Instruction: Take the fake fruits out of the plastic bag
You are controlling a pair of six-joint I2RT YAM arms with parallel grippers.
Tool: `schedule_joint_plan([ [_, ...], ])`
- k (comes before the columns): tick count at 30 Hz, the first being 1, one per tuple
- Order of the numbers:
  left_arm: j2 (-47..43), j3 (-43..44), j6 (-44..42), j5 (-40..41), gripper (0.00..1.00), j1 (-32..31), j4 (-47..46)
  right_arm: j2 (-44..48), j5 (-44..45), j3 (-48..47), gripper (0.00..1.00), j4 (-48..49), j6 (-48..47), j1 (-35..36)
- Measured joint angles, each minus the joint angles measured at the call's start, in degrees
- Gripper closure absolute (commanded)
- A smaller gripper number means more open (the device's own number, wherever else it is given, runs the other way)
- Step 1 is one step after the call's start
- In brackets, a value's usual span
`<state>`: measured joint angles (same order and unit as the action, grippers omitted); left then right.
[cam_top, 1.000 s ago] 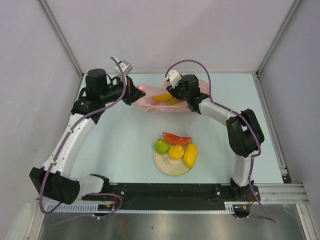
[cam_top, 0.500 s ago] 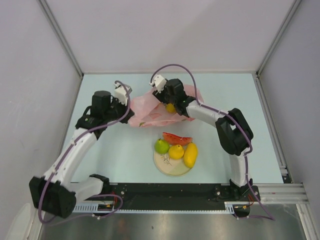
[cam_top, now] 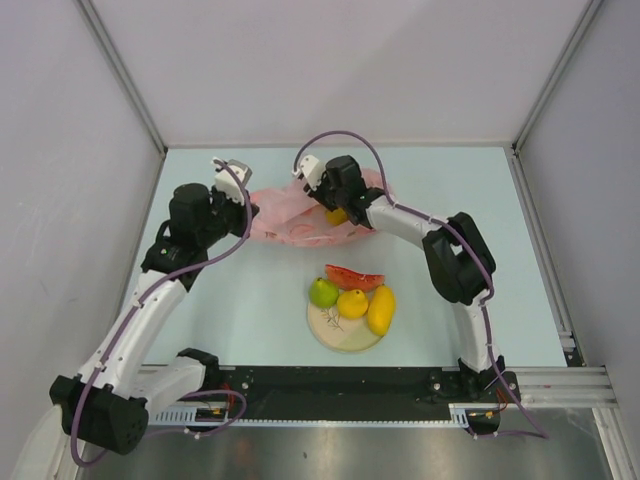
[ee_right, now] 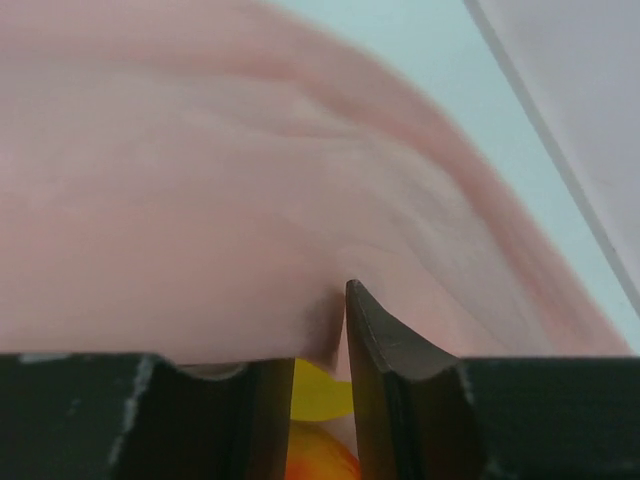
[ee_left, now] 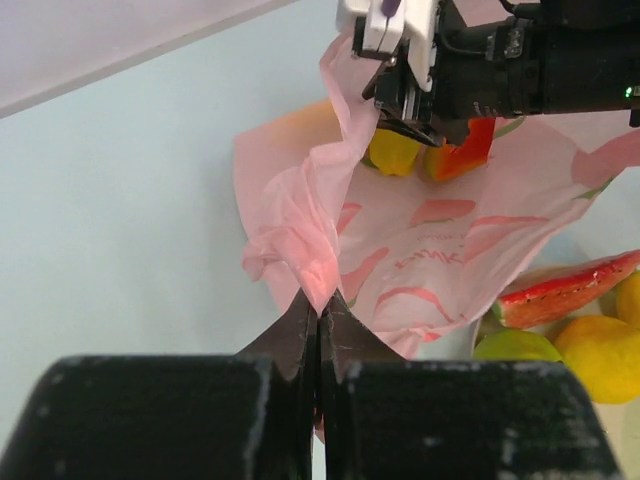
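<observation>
Fruit leaving the plastic bag [cam_top: 295, 228]
Crinkly, translucent pink, it is now lying flatter beyond the plate [cam_top: 340, 338]; a glossy yellow fruit [ee_left: 393, 155] is sitting in its mouth, where the right gripper [ee_right: 320, 395], having moved in, is narrowing at the bag's film (grip unconfirmed), while the left gripper [ee_left: 320, 318] is pinching the film, jaws fully closed.

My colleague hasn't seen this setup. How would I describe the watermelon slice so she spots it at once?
On the pale blue table, find the round cream plate near its front edge. The watermelon slice lies at its far edge. It is the only flat red wedge there; the pear, lemon and mango beside it are rounded, green or yellow.
</observation>
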<state>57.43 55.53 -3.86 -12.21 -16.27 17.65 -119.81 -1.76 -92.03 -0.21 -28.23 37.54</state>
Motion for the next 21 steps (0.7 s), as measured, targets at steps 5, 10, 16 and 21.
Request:
schedule_joint_plan([
  [5, 0.4, 0.0, -2.8, 1.2, 1.0, -0.1, -0.4, -3.5, -7.1, -4.3, 0.81, -6.0, -7.9, -0.5],
  [10, 0.8, 0.2, -3.7, 3.6, 1.0, -0.1, -1.5, -5.6, -13.4, -8.7, 0.83, -13.5, -17.0, -1.0],
  [16, 3.1, 1.9, -3.7, 8.8, 1.0, -0.1, -3.8, -5.2, -14.4, -8.8, 0.5, -16.3, -21.7, -1.3],
  [21, 4.1, 2.4, -3.8, 10.1, 1.0, -0.1, -4.5, 1.0, -12.6, -3.1, 0.52, -16.6, -22.1, -1.3],
])
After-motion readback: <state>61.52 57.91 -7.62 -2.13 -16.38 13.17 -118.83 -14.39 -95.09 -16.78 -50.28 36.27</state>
